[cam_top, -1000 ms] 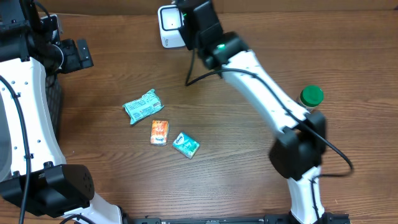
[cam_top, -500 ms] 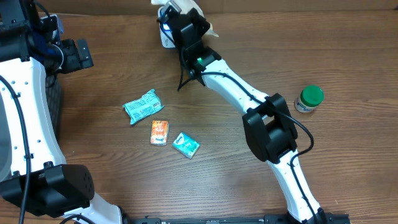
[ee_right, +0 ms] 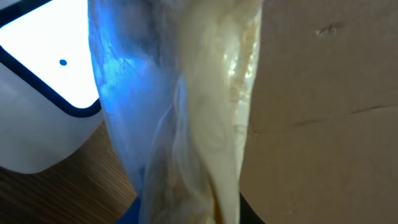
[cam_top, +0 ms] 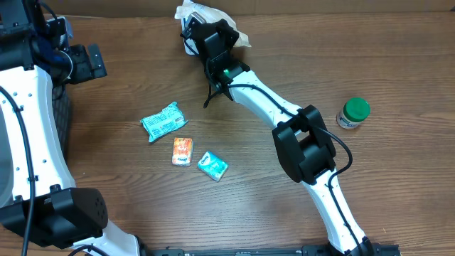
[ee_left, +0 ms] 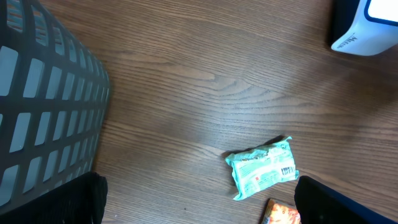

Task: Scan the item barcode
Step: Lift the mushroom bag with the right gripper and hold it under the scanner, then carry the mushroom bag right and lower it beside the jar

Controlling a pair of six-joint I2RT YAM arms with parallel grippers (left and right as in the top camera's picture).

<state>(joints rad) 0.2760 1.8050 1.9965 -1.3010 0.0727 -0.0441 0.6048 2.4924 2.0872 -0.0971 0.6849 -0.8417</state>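
**A:** Where is the item?

**B:** The right gripper (cam_top: 201, 30) is closed on a clear, crumpled bag (ee_right: 186, 112) and holds it at the far edge of the table (cam_top: 298, 78), right in front of the scanner (ee_right: 37, 93). In the wrist view the film glows blue on the side facing the scanner window.

**A:** So the light reaches it. Is the barcode facing the window?

**B:** I can't tell. No barcode shows in any view, only creased plastic with something yellowish inside.

**A:** Then how should the step be done well?

**B:** I'd say slowly. Creased film glares and bends a code, so the wrist should turn a little at a time, with a pause at each angle. The bag should hang just beside the window rather than pressed on it. It also sits partly past the window's edge, so a small shift across the face may help.

**A:** Is the grip a risk?

**B:** Probably. The film is slippery and limp, so a quick swing could make it sway or slide in the jaws. I'd keep the moves small.

**A:** And the left arm?

**B:** The left gripper (ee_left: 198, 202) is wide open and holds nothing. It hangs over the table beside the basket (ee_left: 43, 106), well clear of the scanner. The teal packet (ee_left: 261, 168), the orange packet (cam_top: 183, 151) and the teal box (cam_top: 212, 166) lie mid-table, untouched, and the jar (cam_top: 353, 112) stands off to the right.
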